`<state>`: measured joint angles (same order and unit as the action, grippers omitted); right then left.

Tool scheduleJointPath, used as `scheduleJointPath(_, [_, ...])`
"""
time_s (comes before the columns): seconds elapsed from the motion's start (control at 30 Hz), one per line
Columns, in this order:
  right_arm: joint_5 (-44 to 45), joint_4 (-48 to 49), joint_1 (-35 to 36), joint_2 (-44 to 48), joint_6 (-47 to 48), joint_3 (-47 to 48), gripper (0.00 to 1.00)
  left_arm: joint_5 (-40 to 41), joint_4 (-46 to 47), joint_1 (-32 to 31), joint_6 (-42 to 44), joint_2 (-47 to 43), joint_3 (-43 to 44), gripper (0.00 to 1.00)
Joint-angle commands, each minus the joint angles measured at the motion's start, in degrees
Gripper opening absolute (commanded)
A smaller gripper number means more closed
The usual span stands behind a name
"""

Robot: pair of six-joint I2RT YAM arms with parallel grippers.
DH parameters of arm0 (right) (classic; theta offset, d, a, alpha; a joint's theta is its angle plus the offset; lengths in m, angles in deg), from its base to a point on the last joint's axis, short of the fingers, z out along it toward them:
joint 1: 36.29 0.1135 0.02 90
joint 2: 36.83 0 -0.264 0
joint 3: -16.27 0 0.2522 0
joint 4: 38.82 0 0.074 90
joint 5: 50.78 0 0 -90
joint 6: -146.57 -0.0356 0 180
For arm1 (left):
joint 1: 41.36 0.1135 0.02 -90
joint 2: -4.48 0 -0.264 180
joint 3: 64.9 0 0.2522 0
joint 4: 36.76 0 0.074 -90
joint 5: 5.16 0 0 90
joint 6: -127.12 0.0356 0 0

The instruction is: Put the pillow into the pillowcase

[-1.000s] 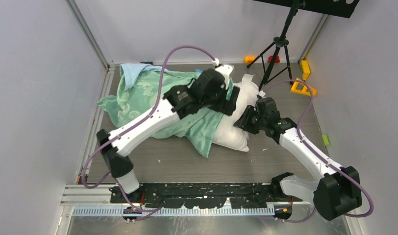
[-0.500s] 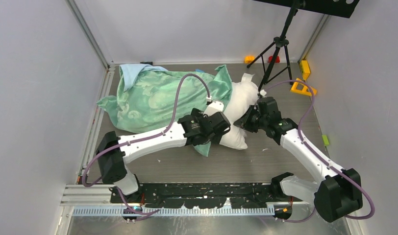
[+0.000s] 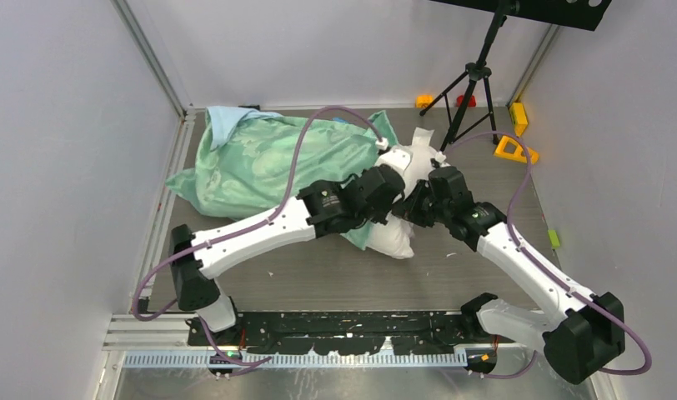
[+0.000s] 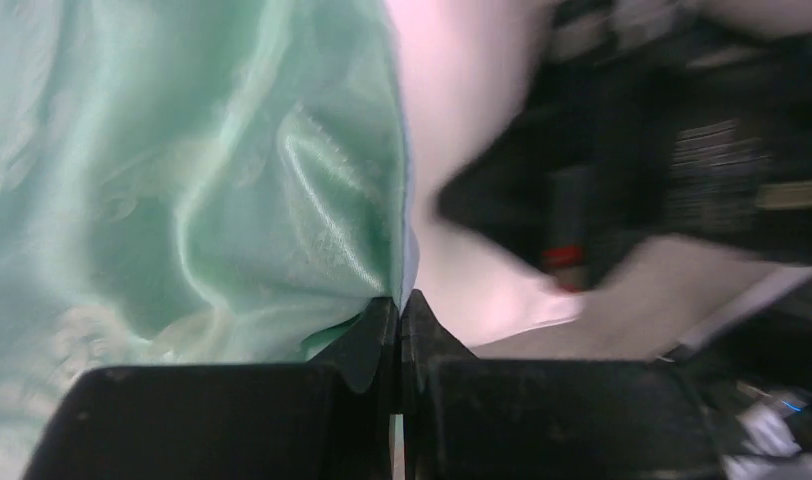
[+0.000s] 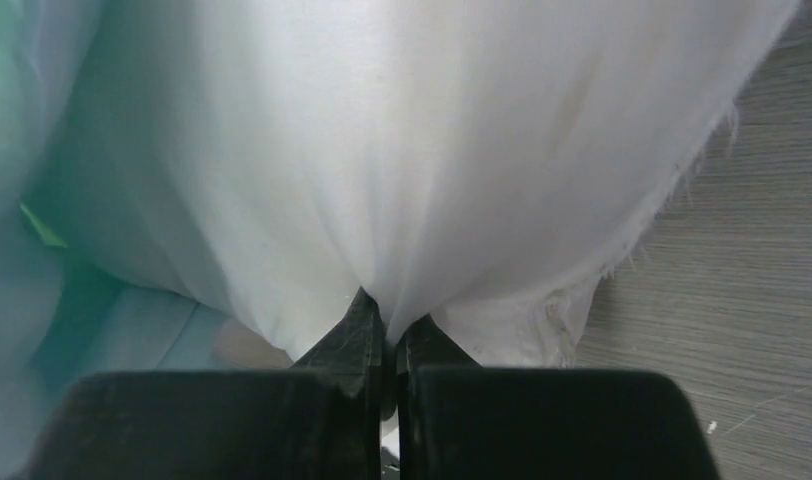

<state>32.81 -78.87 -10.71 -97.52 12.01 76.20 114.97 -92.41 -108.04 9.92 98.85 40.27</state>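
The green pillowcase [image 3: 260, 162] lies puffy and wrinkled on the worktop [image 3: 318, 279], out toward 11 o'clock. The white pillow [image 3: 399, 240] pokes out of it on the 3 o'clock side. The left hand [image 4: 399, 312] pinches the edge of the pillowcase tight. The right hand [image 5: 387, 318] pinches a fold of the pillow tight. The two hands are close together.
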Motion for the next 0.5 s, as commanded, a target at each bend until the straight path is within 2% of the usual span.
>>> scheduleJointPath(0.0, [4.0, 2.5, 7.1, 0.8, -2.7, 5.4, 0.00, -23.4, 9.9, -2.3, 7.5, -3.3, 17.8, 0.00])
scheduleJointPath(0.07, [5.7, 2.6, 9.5, 0.3, -3.5, 6.4, 0.00, -28.3, 10.7, -2.2, 8.6, -4.4, 20.2, 0.00])
scheduleJointPath(0.13, [8.5, 2.3, 10.7, 0.3, -4.1, 6.8, 0.00, -27.7, 10.3, -1.1, 9.5, -5.9, 20.4, 0.00])
scheduleJointPath(0.23, [10.2, 0.7, 10.7, 1.1, -3.8, 7.1, 0.00, -29.6, 8.4, 5.0, 4.8, -7.4, 18.0, 0.00])
scheduleJointPath(0.27, [10.6, -0.3, 10.8, 1.4, -3.2, 7.8, 0.04, -32.0, 8.7, 7.5, 2.4, -8.3, 16.4, 0.00])
scheduleJointPath(0.3, [11.2, -1.6, 11.0, 1.7, -2.3, 8.7, 0.13, -33.6, 9.4, 10.1, 0.5, -9.2, 14.9, 0.00])
scheduleJointPath(0.37, [13.7, -5.8, 12.6, 2.3, 0.4, 11.3, 0.39, -34.0, 8.3, 12.2, -1.2, -9.9, 14.5, 0.00])
scheduleJointPath(0.43, [17.8, -8.9, 14.9, 3.6, 3.1, 13.8, 0.64, -33.8, 4.7, 13.5, -2.0, -9.1, 16.9, 0.00])
scheduleJointPath(0.47, [19.7, -10.1, 16.1, 4.4, 4.6, 15.1, 0.72, -33.6, 2.5, 13.9, -2.2, -8.6, 18.2, 0.00])
